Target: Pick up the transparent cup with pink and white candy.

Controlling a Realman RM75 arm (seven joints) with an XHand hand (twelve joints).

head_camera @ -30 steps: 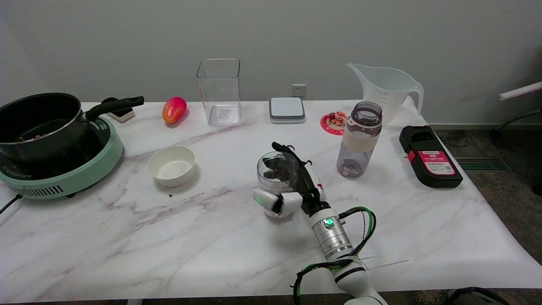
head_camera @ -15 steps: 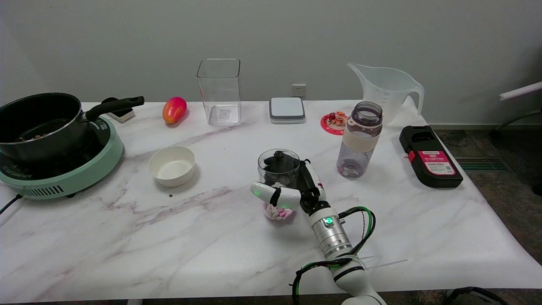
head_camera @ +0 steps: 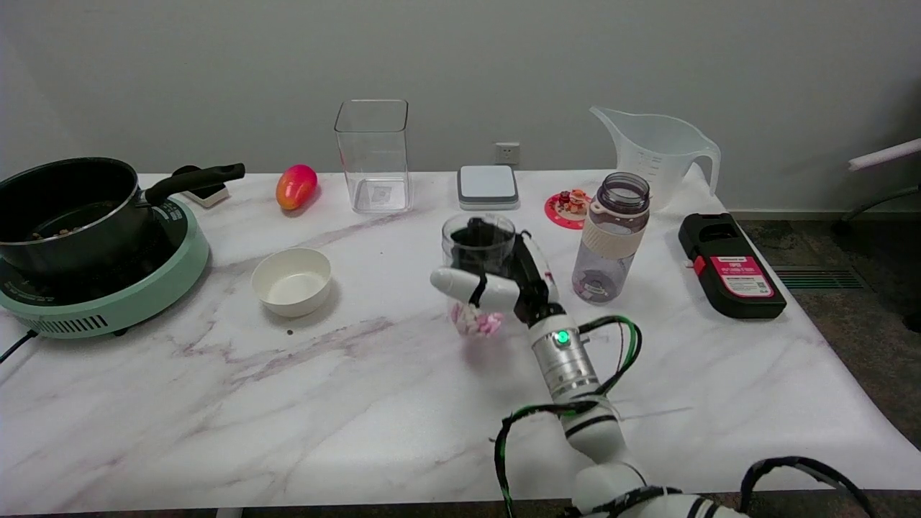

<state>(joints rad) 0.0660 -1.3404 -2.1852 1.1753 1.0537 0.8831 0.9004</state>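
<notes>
With its fingers wrapped round the far side of the clear round plastic cup [head_camera: 478, 273] and its white thumb lying across the near face, the robot's black-and-white right hand [head_camera: 507, 280] has the cup firmly in its grip, closed on it about halfway up the wall. A heap of pink and white candy [head_camera: 476, 321] sits in the bottom of the cup, just below the thumb. Beneath the cup's base a soft shadow shows on the white marble-veined counter [head_camera: 216, 403], and the base appears to hang clear of the surface, so I judge the lift itself to be done or nearly so; how high it hangs cannot be told from this one view. What is left, if anything, is only to carry the cup steadily and upright so the candy does not spill. Just to the right of the hand stands a smoky purple plastic bottle with a cream band [head_camera: 611, 237], close enough that a sideways swing could knock it. Well off to the left of the hand rests a small white bowl [head_camera: 291, 280], and farther left a black saucepan on a mint-green hotplate [head_camera: 93, 237]. Beyond the hand, toward the wall, stands a tall square clear container [head_camera: 373, 155].
</notes>
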